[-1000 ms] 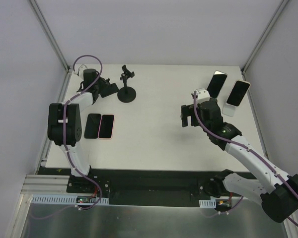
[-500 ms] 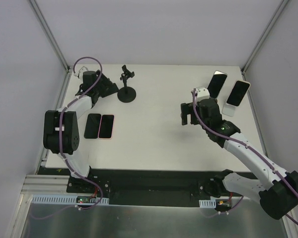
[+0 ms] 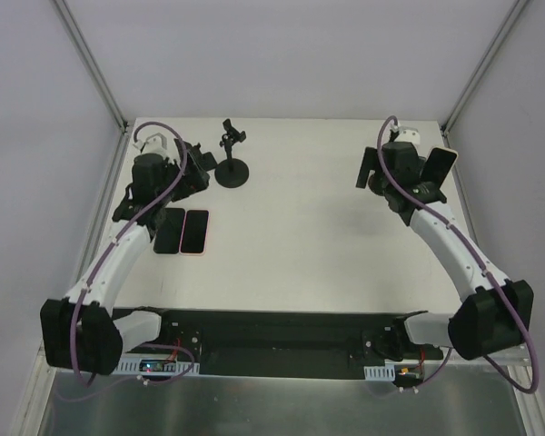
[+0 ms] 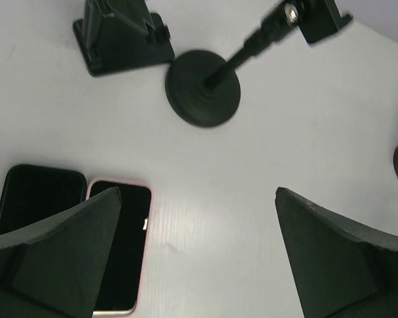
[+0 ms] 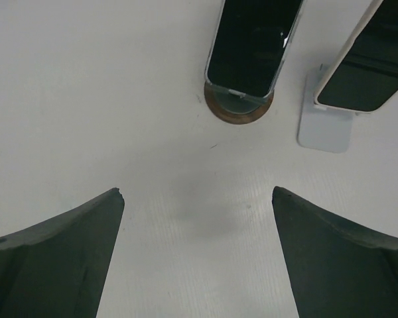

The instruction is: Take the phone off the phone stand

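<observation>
In the right wrist view, a dark-screened phone [image 5: 252, 43] leans in a round brown phone stand [image 5: 239, 109]. Beside it a second phone [image 5: 368, 66] leans on a white stand [image 5: 325, 126]. My right gripper [image 5: 198, 192] is open a little short of both, with nothing between its fingers. From the top view only the right-hand phone [image 3: 439, 166] shows, since the right arm hides the other. My left gripper [image 4: 198, 192] is open and empty above the table at the back left.
Two phones lie flat under the left gripper, one black [image 4: 36, 199] and one pink-cased [image 4: 123, 245]. Behind them stand an empty black wedge stand [image 4: 119, 33] and a black round-base clamp stand [image 4: 203, 86]. Frame posts rise at the table's far corners.
The left gripper has opened and drawn back from the black wedge stand. The right arm has swung to the far right, up to the two standing phones, still open.
</observation>
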